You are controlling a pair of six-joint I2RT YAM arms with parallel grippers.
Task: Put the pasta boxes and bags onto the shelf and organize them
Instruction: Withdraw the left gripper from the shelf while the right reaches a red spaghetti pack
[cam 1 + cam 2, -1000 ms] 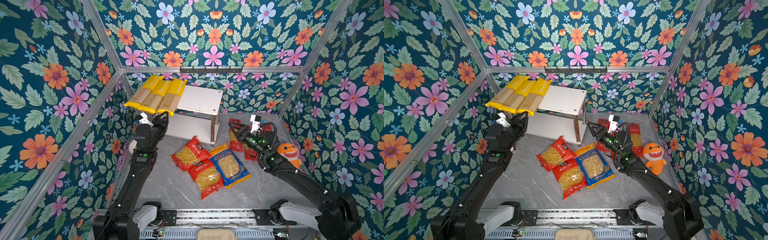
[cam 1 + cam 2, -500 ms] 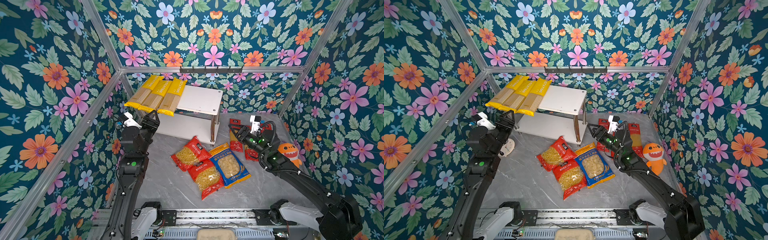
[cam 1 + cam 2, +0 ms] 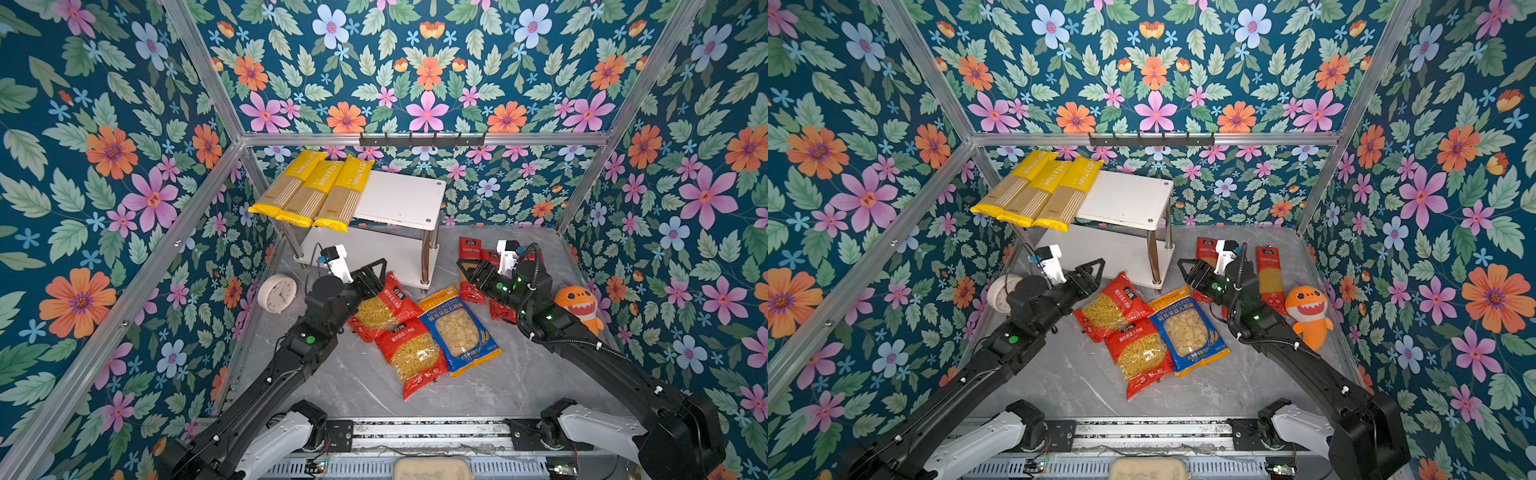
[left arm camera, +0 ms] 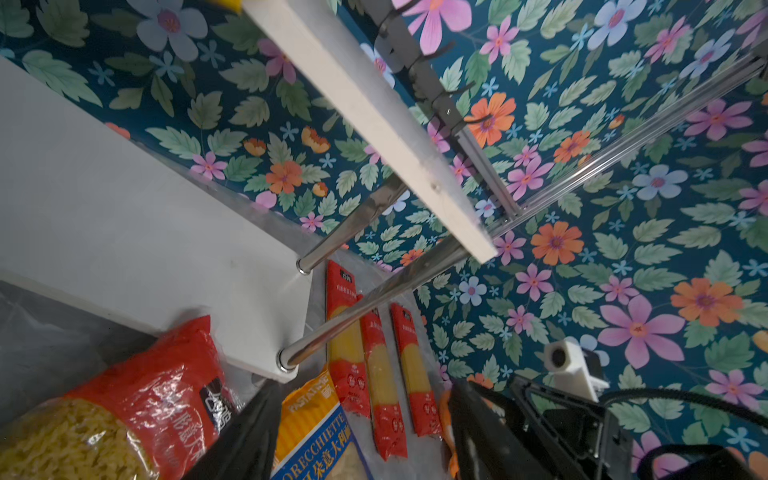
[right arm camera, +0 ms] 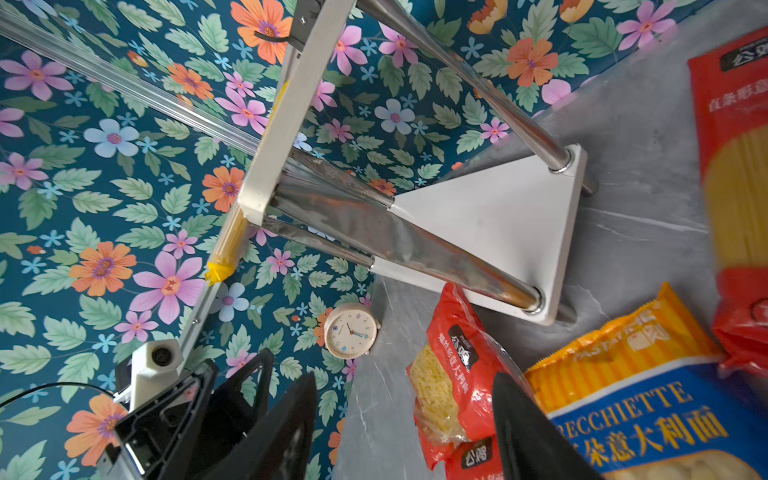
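Left gripper (image 3: 379, 274) now over partly hidden red bag (image 3: 388, 309)

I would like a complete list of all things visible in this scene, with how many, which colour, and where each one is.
shelf: one, white boards and chrome legs, at the back of the table
yellow spaghetti packs: three, yellow, side by side on the shelf's top board
red long packs: three, red, on the table right of the shelf
red short-pasta bags: two, red, mid-table
orecchiette bag: one, blue and orange, beside the red bags
clock: one, cream, by the left wall
shark plush: one, orange, by the right wall
hook rail: one, black, on the back frame
table: one, grey marble
left gripper: black, open, empty
right gripper: black, open, empty
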